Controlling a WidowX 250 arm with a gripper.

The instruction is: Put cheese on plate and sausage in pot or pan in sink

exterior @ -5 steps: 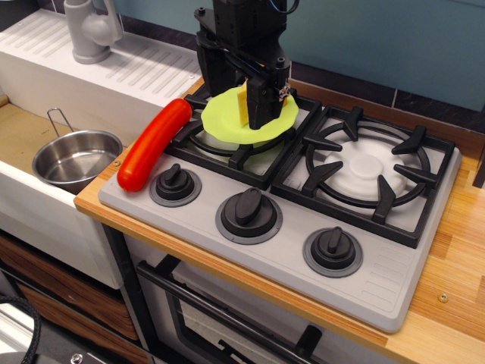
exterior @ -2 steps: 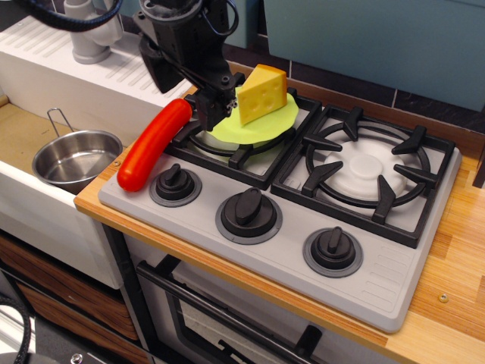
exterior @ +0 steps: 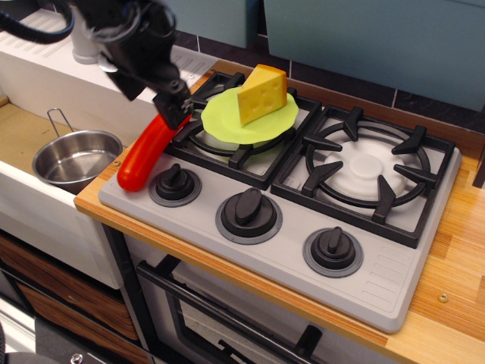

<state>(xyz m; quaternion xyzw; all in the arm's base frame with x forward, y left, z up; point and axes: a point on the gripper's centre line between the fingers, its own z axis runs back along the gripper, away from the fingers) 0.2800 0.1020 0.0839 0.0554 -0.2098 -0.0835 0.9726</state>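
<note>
The yellow cheese (exterior: 263, 93) stands on the light-green plate (exterior: 246, 121) on the back-left burner. The red sausage (exterior: 144, 155) lies slanted along the left edge of the stove. My gripper (exterior: 173, 110) is still above the sausage's upper end and covers it. The arm is blurred, but the jaws are open, not closed on the sausage. The steel pot (exterior: 76, 158) with its wire handle sits in the sink (exterior: 19, 129) just left of the sausage.
The grey stove (exterior: 424, 265) has two black burner grates (exterior: 371, 171) and three knobs (exterior: 248, 208) along the front. The white drainboard (exterior: 45, 45) lies behind the arm. A wooden counter (exterior: 462, 227) is at the right.
The gripper let go of the cheese on the plate, then swung left to above the sausage's upper end. The cheese stays on the plate. The sausage and pot have not moved.
</note>
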